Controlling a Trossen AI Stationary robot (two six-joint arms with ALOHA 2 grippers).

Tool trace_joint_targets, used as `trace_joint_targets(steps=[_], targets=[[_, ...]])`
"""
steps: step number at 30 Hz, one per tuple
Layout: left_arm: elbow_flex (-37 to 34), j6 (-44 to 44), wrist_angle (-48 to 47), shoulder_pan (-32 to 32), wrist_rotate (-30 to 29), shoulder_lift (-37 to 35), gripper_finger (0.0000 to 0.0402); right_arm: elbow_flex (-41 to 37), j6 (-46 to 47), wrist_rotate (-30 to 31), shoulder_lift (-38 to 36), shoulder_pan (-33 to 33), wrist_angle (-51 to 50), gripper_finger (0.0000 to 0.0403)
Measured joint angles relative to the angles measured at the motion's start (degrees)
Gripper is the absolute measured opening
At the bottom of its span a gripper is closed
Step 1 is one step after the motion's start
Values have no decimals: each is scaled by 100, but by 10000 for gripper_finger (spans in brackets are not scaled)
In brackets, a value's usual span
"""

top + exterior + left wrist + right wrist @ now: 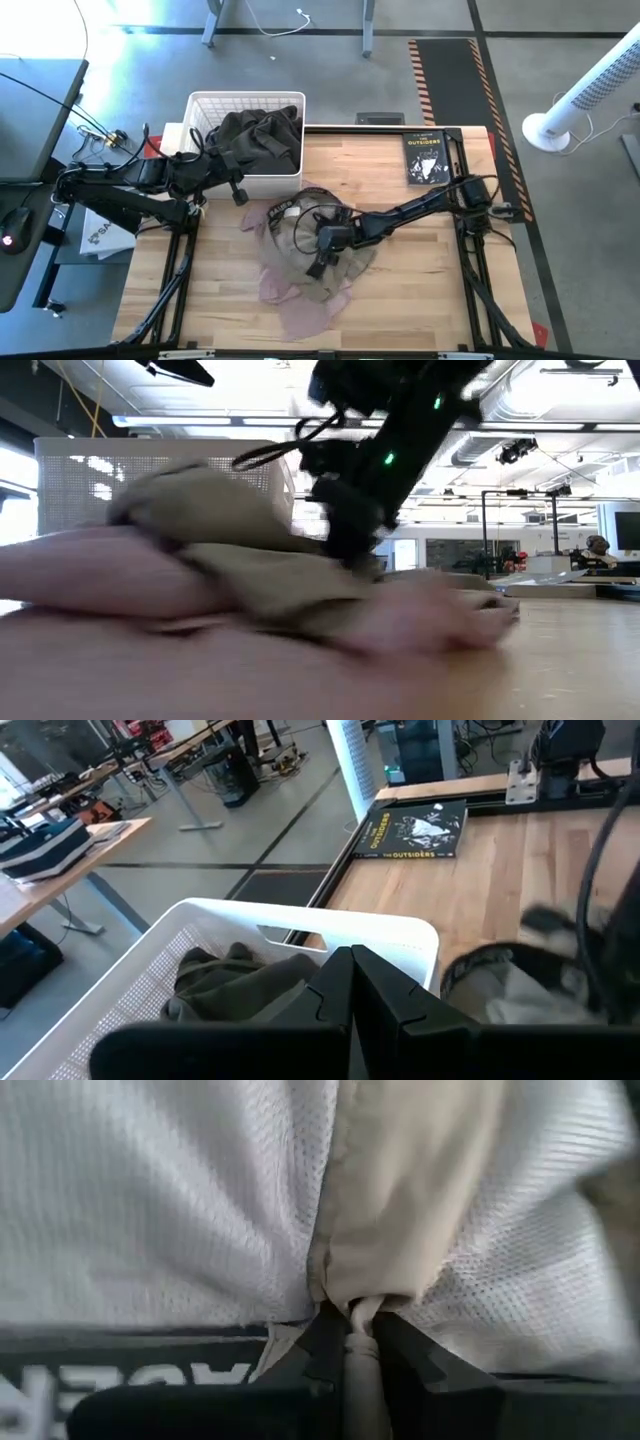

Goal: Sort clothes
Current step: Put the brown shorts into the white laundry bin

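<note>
Khaki garment (315, 240) pinched tight in our right hand (322, 250), mid-bench. White basket (215, 110) lies up-left, beside our left hand (238, 190), clenched empty.

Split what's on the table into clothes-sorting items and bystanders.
Job: khaki garment pinched by the right gripper; pale pink garment; dark clothes in the white basket; left gripper, shut, by the basket.

Bystanders: black book; standing fan.

garments (262, 135) in basket (200, 108), table's back left | garment pile (305, 265) mid-table | book (425, 157) back right
</note>
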Motion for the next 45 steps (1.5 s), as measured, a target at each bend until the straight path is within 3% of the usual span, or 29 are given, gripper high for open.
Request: trace_joint_targets(steps=[2, 9, 15, 21, 24, 27, 34, 37, 40, 45], targets=[[2, 0, -77, 2, 0, 0, 1, 85, -56, 273, -378, 39, -322, 20], [2, -1, -293, 2, -358, -44, 1, 553, -396, 1666, -1756, 267, -73, 20], [2, -52, -10, 2, -533, -267, 1, 1305, -2373, 2166, -2267, 257, 1388, 20], [4, -114, 950, -101, 245, -838, 1, 2373, -4650, 2055, -2142, -182, 2870, 20], [4, 3, 1223, -237, 373, -1258, 1, 2978, -4979, 1288, -1964, -670, 3265, 20], [7, 138, 1577, -358, 744, -1697, 1, 3637, -4705, 202, -1568, -1301, 3279, 20], [-112, 9, 1727, -420, 2129, -2359, 1, 5551, -3410, -2101, 295, -2599, 3320, 20], [-234, 135, 1757, -420, 2054, -2448, 1, 6268, -2828, -2529, 1358, -2941, 3378, 19], [-331, 203, 1703, -417, 1666, -2456, 1, 5830, -1983, -2699, 1947, -3168, 4134, 28], [-352, 97, 1250, -417, 668, -2445, 1, 5764, -834, -3082, 2410, -3390, 3442, 40]])
